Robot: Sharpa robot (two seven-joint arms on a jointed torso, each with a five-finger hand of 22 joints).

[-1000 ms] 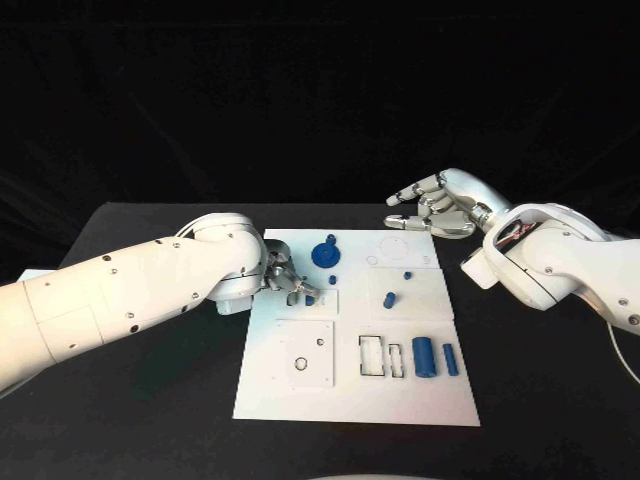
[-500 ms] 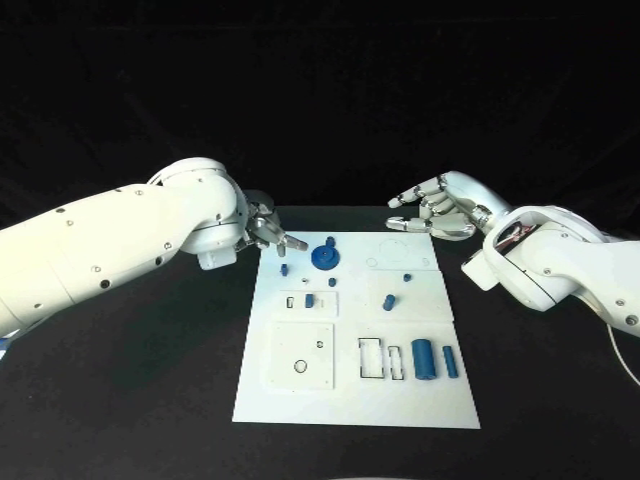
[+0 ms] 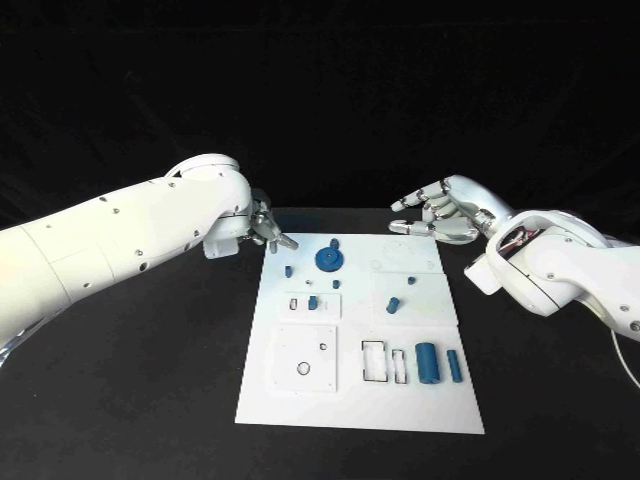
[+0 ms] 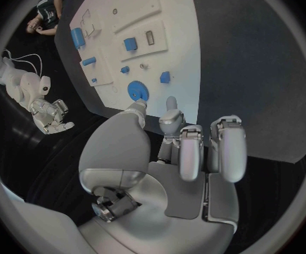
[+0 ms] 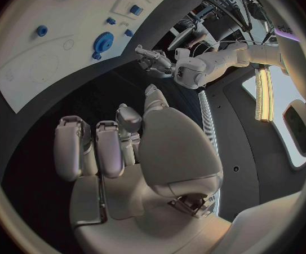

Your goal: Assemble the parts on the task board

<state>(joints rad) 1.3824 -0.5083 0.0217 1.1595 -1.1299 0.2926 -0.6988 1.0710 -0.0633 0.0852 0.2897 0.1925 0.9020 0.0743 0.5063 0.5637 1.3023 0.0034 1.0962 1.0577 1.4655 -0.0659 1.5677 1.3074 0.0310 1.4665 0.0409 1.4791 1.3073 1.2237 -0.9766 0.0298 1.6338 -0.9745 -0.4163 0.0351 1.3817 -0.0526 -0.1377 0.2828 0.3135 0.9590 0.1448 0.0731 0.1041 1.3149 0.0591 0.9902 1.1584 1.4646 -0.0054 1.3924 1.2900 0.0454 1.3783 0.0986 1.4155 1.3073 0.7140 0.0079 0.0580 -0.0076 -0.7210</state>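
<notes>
With several blue parts (image 3: 425, 362) loose on the task board (image 3: 361, 400), assembly looks unfinished, and the left robot hand (image 3: 265, 232) and right robot hand (image 3: 443, 212) hover empty, fingers loosely curled.

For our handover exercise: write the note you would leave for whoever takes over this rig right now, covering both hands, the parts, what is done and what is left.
Left hand: holds nothing, fingers apart, off the far left corner of the task board.
Right hand: holds nothing, fingers loosely curled, past the board's far right corner.
Parts: blue gear near the far edge; small blue pieces mid-board; two blue cylinders lying at the near right, beside unfilled rectangular slots.
Done: cannot tell which pieces are fully seated.
Left: the cylinders are apparently still unplaced.
</notes>
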